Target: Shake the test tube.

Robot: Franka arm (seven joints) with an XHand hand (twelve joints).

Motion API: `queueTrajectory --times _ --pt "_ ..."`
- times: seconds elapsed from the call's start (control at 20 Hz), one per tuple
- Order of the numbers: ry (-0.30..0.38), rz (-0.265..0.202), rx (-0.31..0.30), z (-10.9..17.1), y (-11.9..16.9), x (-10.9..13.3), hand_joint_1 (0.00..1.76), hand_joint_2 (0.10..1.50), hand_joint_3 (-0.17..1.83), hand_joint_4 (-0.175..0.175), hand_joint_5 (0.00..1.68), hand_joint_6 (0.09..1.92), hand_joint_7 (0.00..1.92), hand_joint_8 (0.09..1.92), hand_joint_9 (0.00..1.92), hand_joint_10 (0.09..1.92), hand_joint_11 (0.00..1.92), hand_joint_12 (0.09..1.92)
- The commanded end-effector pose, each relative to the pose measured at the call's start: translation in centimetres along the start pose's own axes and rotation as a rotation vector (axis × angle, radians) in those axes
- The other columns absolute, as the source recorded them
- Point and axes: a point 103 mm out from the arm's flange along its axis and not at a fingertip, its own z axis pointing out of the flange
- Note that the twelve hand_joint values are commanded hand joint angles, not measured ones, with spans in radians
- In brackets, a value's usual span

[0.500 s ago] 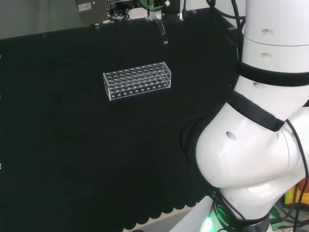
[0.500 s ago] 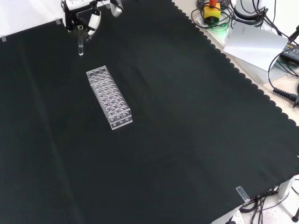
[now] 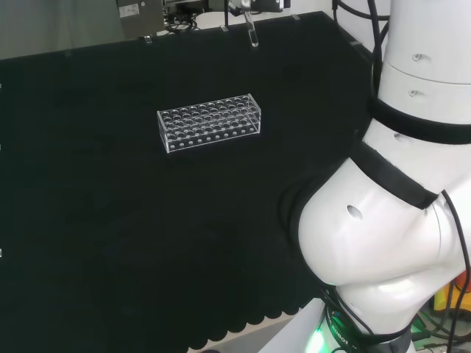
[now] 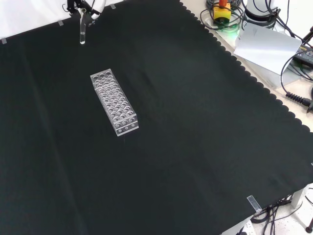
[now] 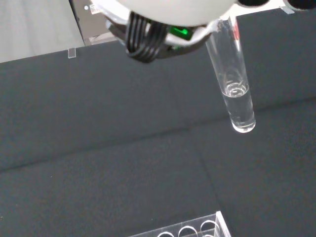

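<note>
A clear test tube [image 3: 253, 35] [image 4: 82, 32] hangs in the air above the far part of the black cloth, with a little clear liquid at its rounded bottom [image 5: 239, 106]. The hand [image 4: 80, 6] is shut on the tube's upper end; most of the hand lies beyond the picture's top, and a blurred white part of it [image 5: 173, 10] shows in the wrist view. A clear plastic test tube rack [image 3: 210, 122] [image 4: 114, 102] with several empty holes rests on the cloth below and nearer than the tube; its corner [image 5: 187, 230] shows in the wrist view.
The arm's own white links [image 3: 397, 220] stand at the right of the head view. Beyond the cloth's scalloped edge [image 4: 254, 78] lie a yellow and red button [image 4: 222, 11], cables and a grey-white sheet [image 4: 266, 46].
The hand has lifted the test tube higher: it stands nearer the top edge in both the head and front views. The rack has not moved.
</note>
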Motion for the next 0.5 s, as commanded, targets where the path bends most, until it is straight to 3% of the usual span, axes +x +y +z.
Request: queueTrajectory --times 0.05,0.5 --pt "0.029 -0.024 0.011 0.0 -1.3 1.7 1.22 0.71 0.55 -0.175 1.3 0.57 1.71 0.49 1.62 0.46 1.2 0.87" --pt "0.147 -0.144 0.024 -0.1 -2.6 10.2 1.22 0.71 0.55 -0.175 1.3 0.57 1.71 0.49 1.62 0.46 1.2 0.88"
